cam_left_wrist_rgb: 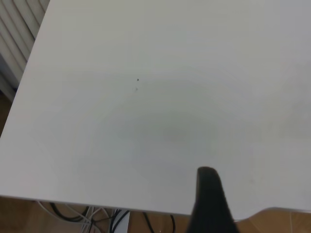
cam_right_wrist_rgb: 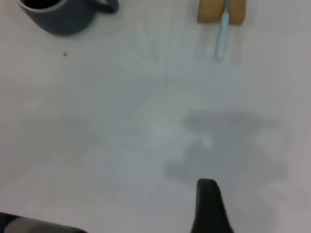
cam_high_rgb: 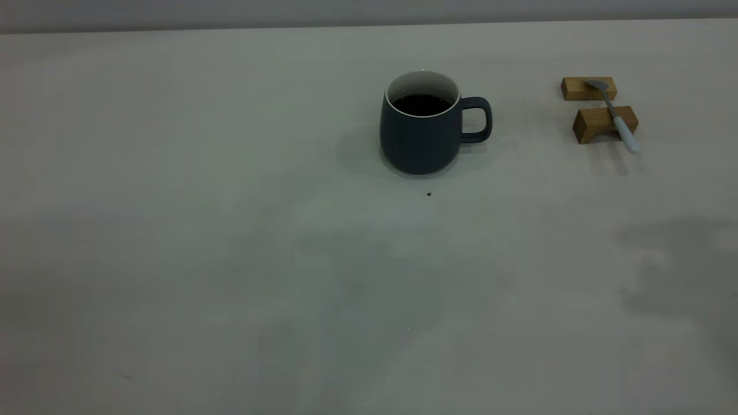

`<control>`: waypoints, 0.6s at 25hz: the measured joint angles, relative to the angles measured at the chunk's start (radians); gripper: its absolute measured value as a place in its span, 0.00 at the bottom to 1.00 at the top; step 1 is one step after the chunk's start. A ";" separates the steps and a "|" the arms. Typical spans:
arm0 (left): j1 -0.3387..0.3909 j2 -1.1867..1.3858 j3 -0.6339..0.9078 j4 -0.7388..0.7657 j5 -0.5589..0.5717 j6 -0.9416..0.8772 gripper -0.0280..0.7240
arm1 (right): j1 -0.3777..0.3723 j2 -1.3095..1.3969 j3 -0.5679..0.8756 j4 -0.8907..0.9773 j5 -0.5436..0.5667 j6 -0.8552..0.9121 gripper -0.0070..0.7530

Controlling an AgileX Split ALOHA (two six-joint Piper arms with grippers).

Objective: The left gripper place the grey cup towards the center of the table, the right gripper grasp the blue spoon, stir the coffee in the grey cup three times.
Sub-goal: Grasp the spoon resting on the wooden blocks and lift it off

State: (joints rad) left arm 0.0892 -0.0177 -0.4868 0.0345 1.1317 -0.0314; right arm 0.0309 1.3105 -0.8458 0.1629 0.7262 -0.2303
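The off-white table (cam_high_rgb: 230, 259) carried little. We saw the grey cup (cam_high_rgb: 421, 135), coffee (cam_high_rgb: 422, 104) inside, already near its middle, handle turned towards the blue spoon (cam_high_rgb: 614, 112). The spoon lay across two wooden blocks (cam_high_rgb: 602, 124) right of the cup, metal bowl away from the camera, pale handle overhanging the nearer block. For each gripper only one finger showed, so we could not tell its state. We judged the overhanging handle the best place to grasp.

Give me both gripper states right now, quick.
Left gripper: cannot be told; one black finger over bare off-white table, holding nothing visible.
Right gripper: cannot be told; well short of the pale-blue-handled spoon.
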 joint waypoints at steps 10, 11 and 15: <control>0.000 0.000 0.000 0.000 0.000 0.000 0.82 | 0.000 0.478 -0.236 0.048 -0.037 0.000 0.74; 0.000 0.000 0.000 0.000 0.000 0.000 0.82 | 0.000 0.511 -0.264 0.049 -0.040 0.000 0.74; 0.000 0.000 0.000 0.000 0.000 0.000 0.82 | 0.000 0.646 -0.362 0.049 -0.050 0.002 0.74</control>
State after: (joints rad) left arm 0.0892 -0.0177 -0.4868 0.0345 1.1317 -0.0314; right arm 0.0309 1.9567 -1.2074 0.2122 0.6762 -0.2285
